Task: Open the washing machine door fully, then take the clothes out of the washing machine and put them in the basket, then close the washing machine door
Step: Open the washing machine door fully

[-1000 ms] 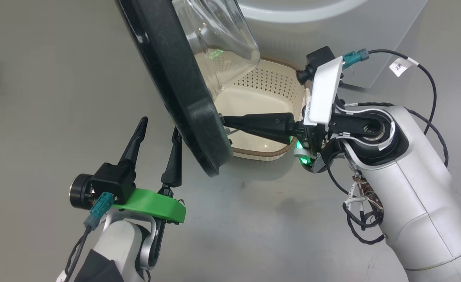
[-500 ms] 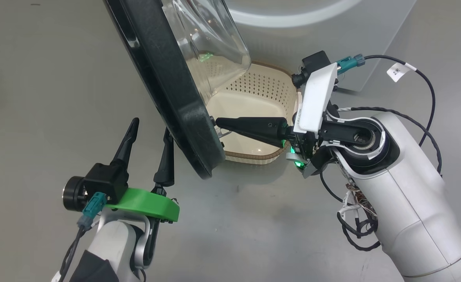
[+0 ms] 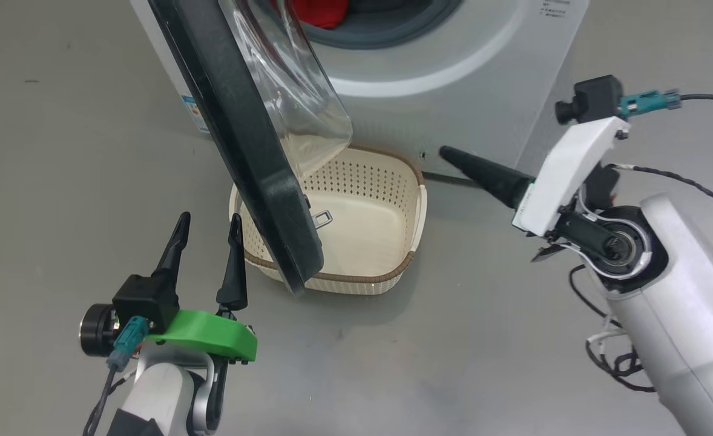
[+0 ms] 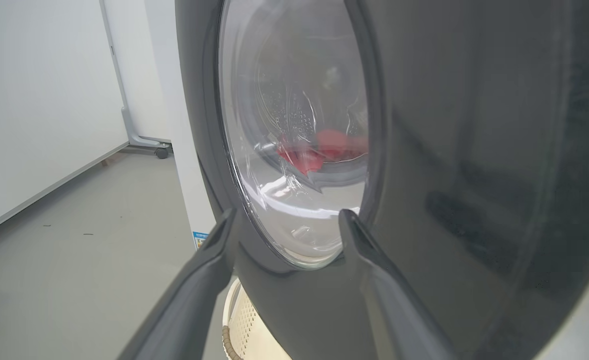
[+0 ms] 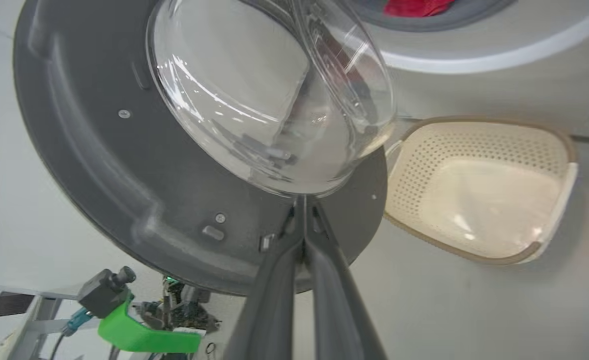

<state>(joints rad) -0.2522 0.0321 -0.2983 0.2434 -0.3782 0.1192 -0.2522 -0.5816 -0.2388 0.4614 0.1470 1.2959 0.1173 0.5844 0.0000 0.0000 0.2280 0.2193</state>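
**Door (image 3: 241, 139) open above basket (image 3: 418, 200)**

Head view: the door is seen swung out from the washer (image 3: 453, 66), its lower edge hanging over the basket's left side. The basket is set on the floor (image 3: 60, 151) just before the washer. Red clothes (image 3: 320, 12) are seen inside the washer. The left gripper (image 3: 209, 216) is held spread, near and left of the door. The right gripper (image 3: 447, 152), pressed together and empty, is held right of the basket, apart from the door.

Left wrist view: the left gripper is pointed at the door's outer face, and the clothes are glimpsed through the door.

Right wrist view: the right gripper is aimed low on the door's inner face.
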